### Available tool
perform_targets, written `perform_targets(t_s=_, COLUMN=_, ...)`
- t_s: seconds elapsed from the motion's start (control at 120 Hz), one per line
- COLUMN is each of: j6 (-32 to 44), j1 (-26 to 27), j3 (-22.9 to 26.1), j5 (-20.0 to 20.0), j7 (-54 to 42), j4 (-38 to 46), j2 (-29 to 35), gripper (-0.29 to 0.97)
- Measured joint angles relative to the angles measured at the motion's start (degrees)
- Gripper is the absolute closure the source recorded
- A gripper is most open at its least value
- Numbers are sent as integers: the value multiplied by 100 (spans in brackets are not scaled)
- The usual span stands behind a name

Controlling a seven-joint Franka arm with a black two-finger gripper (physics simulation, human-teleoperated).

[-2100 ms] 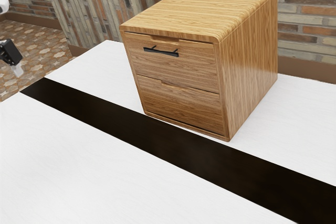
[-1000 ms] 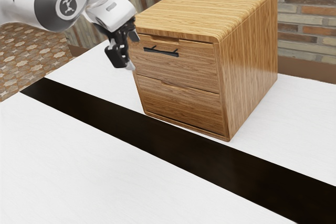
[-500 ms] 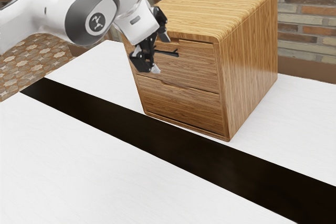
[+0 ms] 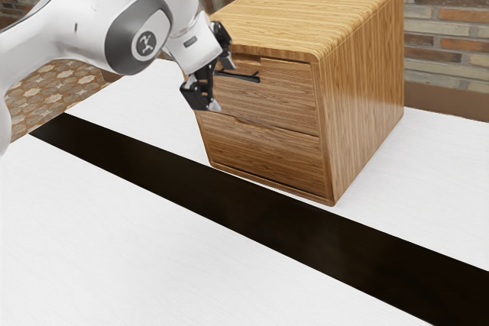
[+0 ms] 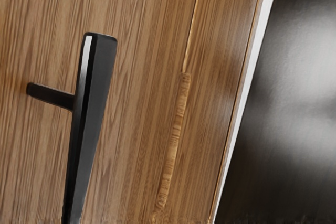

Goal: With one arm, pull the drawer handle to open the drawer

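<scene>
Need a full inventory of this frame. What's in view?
cabinet: 1, light wood, on the table
top drawer: 1, wood, upper cabinet front
bottom drawer: 1, wood, below the top drawer
handle: 1, black, on the top drawer
table: 1, white, under the cabinet
stripe: 1, black, across the table in front of the cabinet
brick wall: 1, grey-brown, behind the cabinet
floor: 1, brown patterned, exterior view's left
arm: 1, white and grey, from the exterior view's left
gripper: 1, black, at the handle's exterior-view-left end
</scene>
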State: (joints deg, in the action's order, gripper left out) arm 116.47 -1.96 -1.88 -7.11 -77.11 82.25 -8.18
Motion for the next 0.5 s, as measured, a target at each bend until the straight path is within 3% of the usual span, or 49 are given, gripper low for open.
perform_targets(t_s=0.092, j6=25, j1=-2, j3=-38, j5=-2, j7=-38, j4=140, j2=-4, gripper=-4)
perform_targets(t_s=0.217, j6=42, j1=-19, j3=-45, j5=-5, j7=-81, j4=281, j2=31, gripper=0)
perform_targets(t_s=0.383, j6=6, j1=63, j3=-128, j5=3, j7=-115, j4=1655, j2=1196, gripper=-1)
perform_targets(t_s=0.467, j6=-70, j1=21, j3=-156, j5=-21, j7=-122, j4=2811, j2=2554, gripper=38)
perform_targets(t_s=0.492, j6=-103, j1=-83, j3=-149, j5=-11, j7=-122, j4=3154, j2=3012, gripper=55)
perform_targets(t_s=0.5, j6=-115, j1=-131, j3=-148, j5=-12, j7=-121, j4=3245, j2=3148, gripper=66)
